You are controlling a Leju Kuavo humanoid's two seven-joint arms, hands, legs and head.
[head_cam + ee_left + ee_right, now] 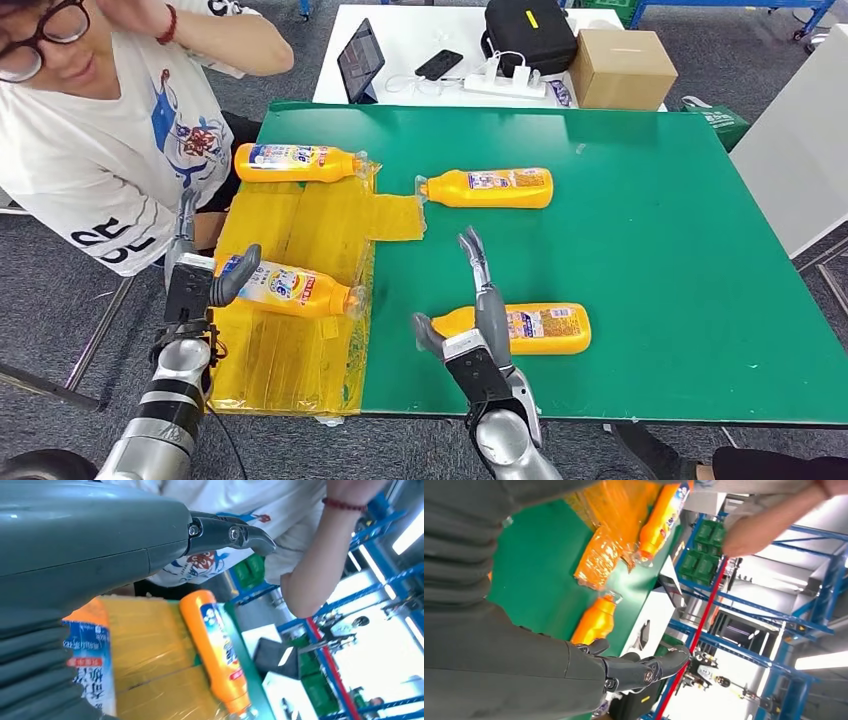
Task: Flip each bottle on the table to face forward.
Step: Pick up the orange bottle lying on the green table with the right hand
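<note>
- Lying on their sides on the green bench (700, 300) are four orange bottles, two on yellow film (290, 370) at its left edge.
- Left hand (200, 275) hovers over the near-left bottle (295, 290); fingers apart, nothing gripped.
- Right hand (480, 320) hovers over the near-edge bottle (540, 328), fingers spread, holding nothing.
- Two far bottles (297, 162) (488, 187) lie untouched.
- Risk, as I judge it: smooth round bottles could roll away or slip when pinched, and film may snag.
- A person (90, 150) sits close to the left corner; a swinging arm could strike them.
</note>
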